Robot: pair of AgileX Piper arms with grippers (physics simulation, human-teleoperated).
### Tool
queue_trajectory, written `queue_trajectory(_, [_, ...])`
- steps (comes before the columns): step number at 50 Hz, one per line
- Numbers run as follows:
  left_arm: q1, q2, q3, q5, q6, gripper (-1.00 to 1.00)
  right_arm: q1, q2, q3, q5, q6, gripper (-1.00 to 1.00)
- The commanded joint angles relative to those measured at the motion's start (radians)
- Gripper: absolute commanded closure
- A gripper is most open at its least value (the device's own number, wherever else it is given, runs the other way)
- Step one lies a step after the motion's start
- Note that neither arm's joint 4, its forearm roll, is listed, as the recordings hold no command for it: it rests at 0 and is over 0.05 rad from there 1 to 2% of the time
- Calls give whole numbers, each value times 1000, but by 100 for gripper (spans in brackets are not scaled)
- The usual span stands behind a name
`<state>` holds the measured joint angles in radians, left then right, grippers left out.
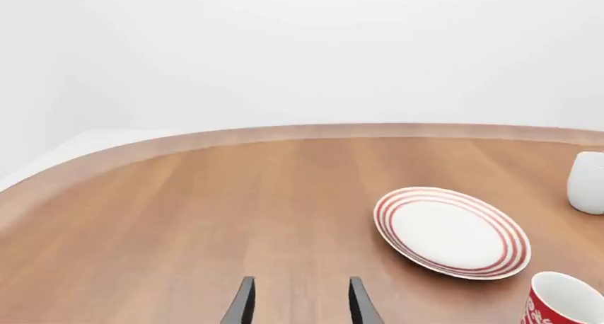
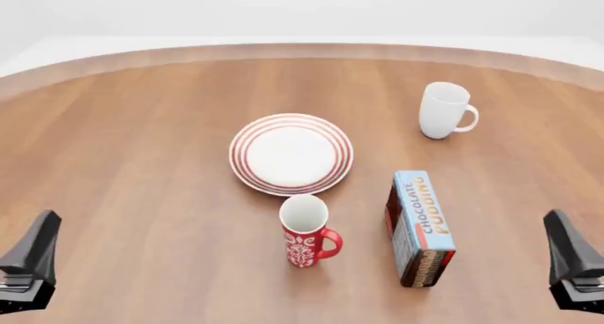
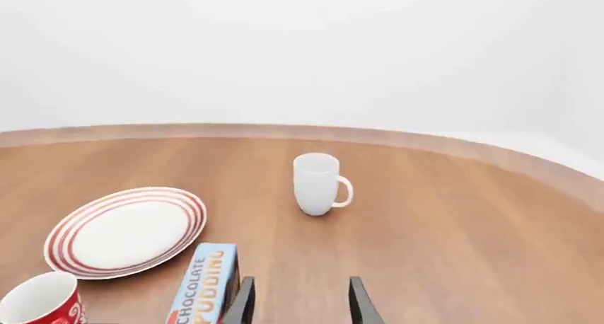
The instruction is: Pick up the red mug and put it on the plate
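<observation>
Fingertips of the left gripper (image 1: 297,303) stand apart, gripping nothing; ahead, toward the right arm's side, one red-ringed round white plate (image 1: 451,232), one tall red patterned ceramic mug (image 1: 564,303) nearer, one plain white mug (image 1: 587,182) beyond. Front view: two grippers, red mug (image 2: 307,231) upright between them, just short of the plate (image 2: 291,153), beside one blue chocolate pudding box (image 2: 419,226). Right gripper (image 3: 297,303) likewise spread, empty.

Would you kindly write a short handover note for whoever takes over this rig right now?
Left claw: open, empty, parked at the near left of the table.
Right claw: open, empty, parked at the near right.
Red mug: upright on the table just in front of the plate, handle to the right, untouched.
Plate: bare, mid-table.
Nearby: chocolate pudding box right of the red mug; white mug farther back on the right.
Done: nothing yet.
Left: grasp the red mug, lift it, set it on the plate.
</observation>
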<state>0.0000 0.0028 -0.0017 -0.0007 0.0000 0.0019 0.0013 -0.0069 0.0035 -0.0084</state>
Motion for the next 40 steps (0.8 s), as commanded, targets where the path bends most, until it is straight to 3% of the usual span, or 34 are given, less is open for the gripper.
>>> queue_trajectory(1, [0, 4, -3, -1, 0, -100, 56, 44, -59, 29, 24, -100])
queue_trajectory(3, [0, 4, -3, -1, 0, -100, 121, 87, -67, 16, 17, -100])
queue_trajectory(5, [0, 4, -3, -1, 0, -100, 120, 158, -123, 14, -13, -100])
queue_trajectory(7, [0, 4, -3, -1, 0, -100, 144, 212, -144, 2, -1, -100])
queue_trajectory(10, [0, 4, -3, -1, 0, -100, 171, 248, -198, 10, -75, -100])
queue_trajectory(11, [0, 4, -3, -1, 0, -100, 189, 348, -220, -2, -72, -100])
queue_trajectory(12, [0, 4, -3, -1, 0, -100, 209, 367, -257, 16, -25, -100])
queue_trajectory(14, [0, 4, -3, -1, 0, -100, 209, 401, -327, 61, -57, -100])
queue_trajectory(22, [0, 4, -3, -1, 0, -100, 245, 496, -442, 122, -50, -100])
queue_trajectory(24, [0, 4, -3, -1, 0, -100, 281, 525, -528, 191, -3, -100])
queue_trajectory(28, [0, 4, -3, -1, 0, -100, 315, 579, -585, 213, -41, -100])
queue_trajectory(32, [0, 4, -3, -1, 0, -100, 342, 615, -644, 248, -26, -100])
queue_trajectory(37, [0, 4, -3, -1, 0, -100, 405, 680, -742, 309, -117, -100])
queue_trajectory(40, [0, 4, -3, -1, 0, -100, 415, 723, -833, 377, -90, -100])
